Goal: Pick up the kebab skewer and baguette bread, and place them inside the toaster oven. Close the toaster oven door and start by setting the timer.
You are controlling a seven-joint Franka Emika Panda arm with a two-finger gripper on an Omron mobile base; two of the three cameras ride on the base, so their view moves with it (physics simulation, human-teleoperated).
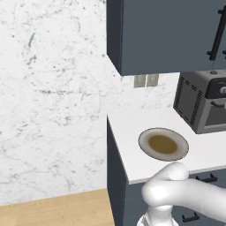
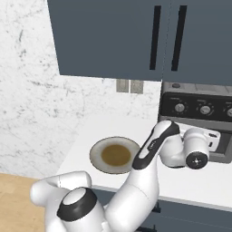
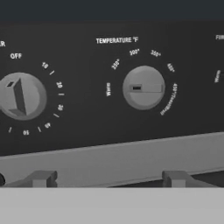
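The gripper [image 2: 214, 136], its finger spread impossible to tell, faces the toaster oven [image 1: 198, 103], so it should probably centre on the timer knob [image 3: 21, 96] ahead-left of the fingers, pinching across its ridge, whose long axis stands near upright, pointing toward OFF.

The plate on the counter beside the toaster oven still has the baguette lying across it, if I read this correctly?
Not quite: the plate sits on the counter beside the toaster oven, but the left base view shows no baguette on it, just its brown centre.
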